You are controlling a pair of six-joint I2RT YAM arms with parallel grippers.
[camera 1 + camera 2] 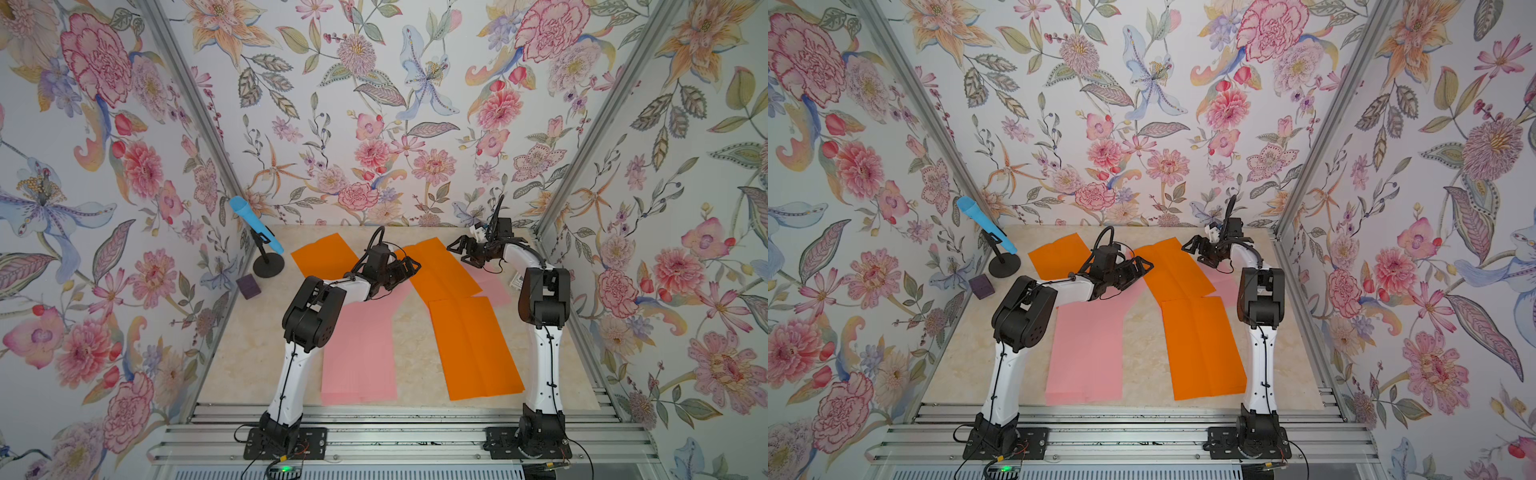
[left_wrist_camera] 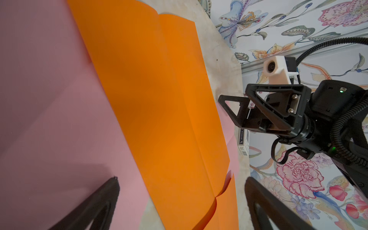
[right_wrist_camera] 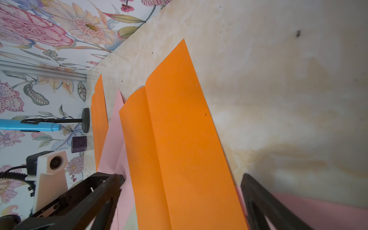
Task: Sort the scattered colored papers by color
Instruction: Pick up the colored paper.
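The middle orange sheet (image 1: 436,272) lies creased and slantwise on the marble tabletop (image 1: 415,328), and everything else is placed from it. The left gripper (image 1: 409,266) hangs just beside its left edge, jaws spread wide with nothing between them. In the left wrist view this gripper (image 2: 181,179) straddles the whole width of the sheet. The right gripper (image 1: 459,251) hovers over the sheet's far right edge, jaws likewise parted and empty, as the right wrist view (image 3: 183,176) confirms. A near orange sheet (image 1: 473,349) meets the landmark's near end and runs on toward the arm bases. A large pink sheet (image 1: 359,353) lies to its left, reaching up under the left arm. A second pink sheet (image 1: 492,289) pokes out from beneath its right edge. A far orange sheet (image 1: 320,257) sits apart on its left, partly hidden by the left arm. Beyond the second pink sheet a white card (image 1: 516,283) peeks out past the right arm, while a purple block (image 1: 248,286) and a blue tube on a black stand (image 1: 257,224) stand well off to the landmark's left
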